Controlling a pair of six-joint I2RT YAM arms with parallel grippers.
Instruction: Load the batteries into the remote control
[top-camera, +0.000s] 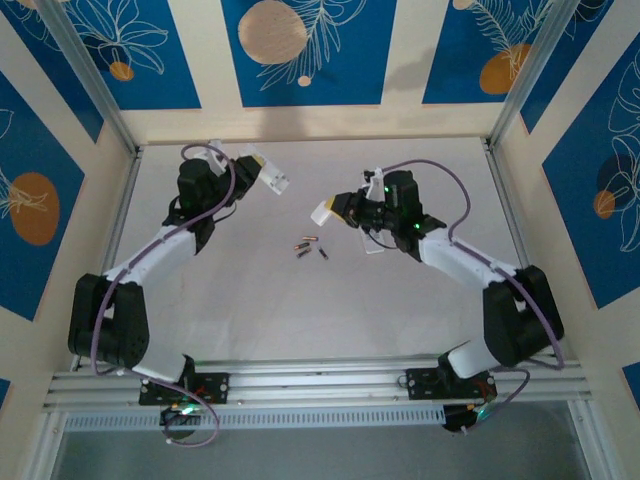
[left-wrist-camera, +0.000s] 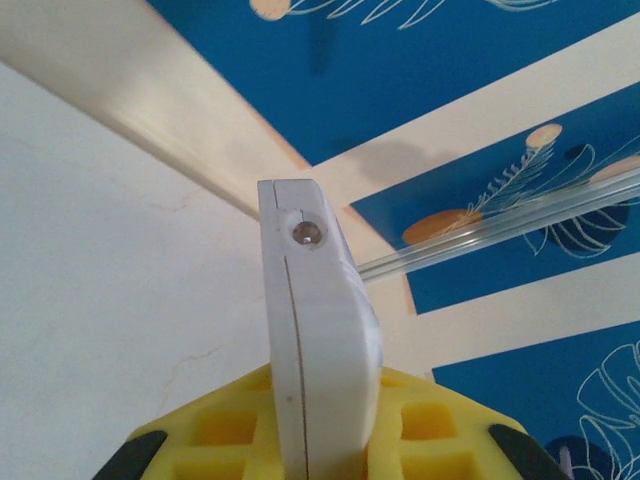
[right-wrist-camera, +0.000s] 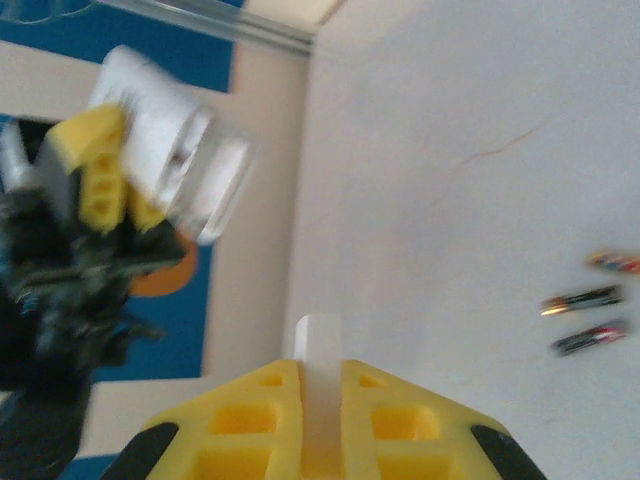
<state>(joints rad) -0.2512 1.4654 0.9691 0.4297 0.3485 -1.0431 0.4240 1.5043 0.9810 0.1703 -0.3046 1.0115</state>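
Batteries: we see the batteries (top-camera: 310, 246) lying loose on the white table (top-camera: 250, 310), in a small cluster near the middle, between the two arms. No finger touches them.
Battery count: in the right wrist view we count three (right-wrist-camera: 583, 299), dark with coppery ends, lying roughly parallel and close together. In the top view we count four.
Remote control: the remote control (top-camera: 268, 176) is white, lifted off the table and held out toward the centre. In the left wrist view we see it edge-on (left-wrist-camera: 315, 350), with a small round lens near its upper end.
Left gripper: the left gripper (top-camera: 247, 170) is clenched on the remote control, with yellow pads (left-wrist-camera: 230, 425) pressed on both of its faces. In the right wrist view we see it (right-wrist-camera: 100, 175) gripping one end of the remote (right-wrist-camera: 175, 160), though blurred.
Right gripper: the right gripper (top-camera: 345, 208) is clamped on a thin white strip (right-wrist-camera: 320, 370) that stands up between its yellow pads. It hangs above the table, right of the batteries and well apart from them.
White strip: we cannot tell what it is; in the top view it shows as a pale piece (top-camera: 324, 212) at the fingertips.
Gap between arms: the remote control and the white strip face each other across the centre without touching.
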